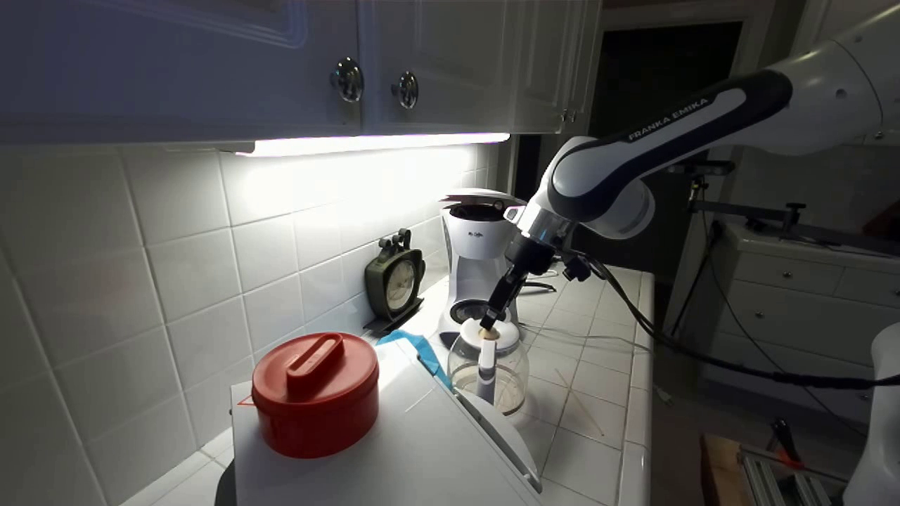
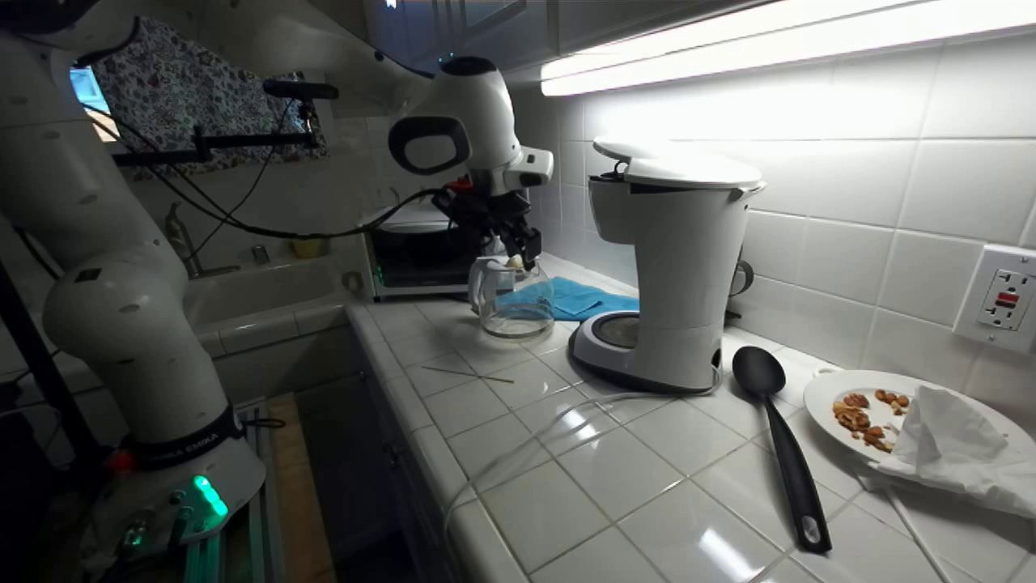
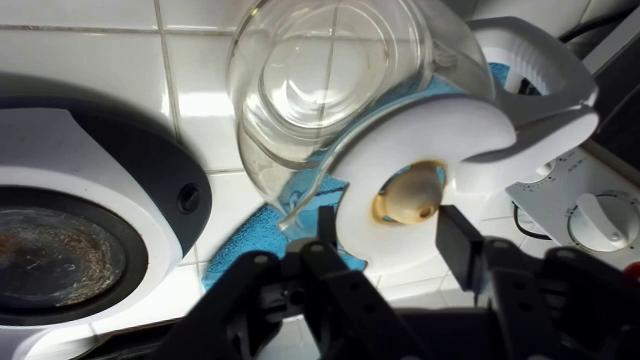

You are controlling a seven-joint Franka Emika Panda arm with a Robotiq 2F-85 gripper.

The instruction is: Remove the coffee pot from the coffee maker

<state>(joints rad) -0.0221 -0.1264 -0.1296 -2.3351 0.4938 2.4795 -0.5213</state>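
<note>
Black and two-fingered, the gripper (image 3: 390, 223) has its jaws apart at a rounded tan lid knob (image 3: 412, 197), contact unclear. Upright, just beside the white plastic coffee maker (image 2: 680, 275), stands the clear-glass, white-handled coffee pot (image 2: 520, 304). Lid removal isn't done; next likely calls for closing on the knob.

Red lidded container (image 1: 316, 400), atop a white appliance (image 1: 422, 450); green-cased dial (image 1: 398, 282), near tiled wall (image 1: 190, 281). Blue cloth (image 2: 579, 300), on counter (image 2: 550, 494). Black spoon (image 2: 784, 444), beside white plate (image 2: 821, 405) bearing nut pieces (image 2: 851, 416) and crumpled paper (image 2: 955, 441).
</note>
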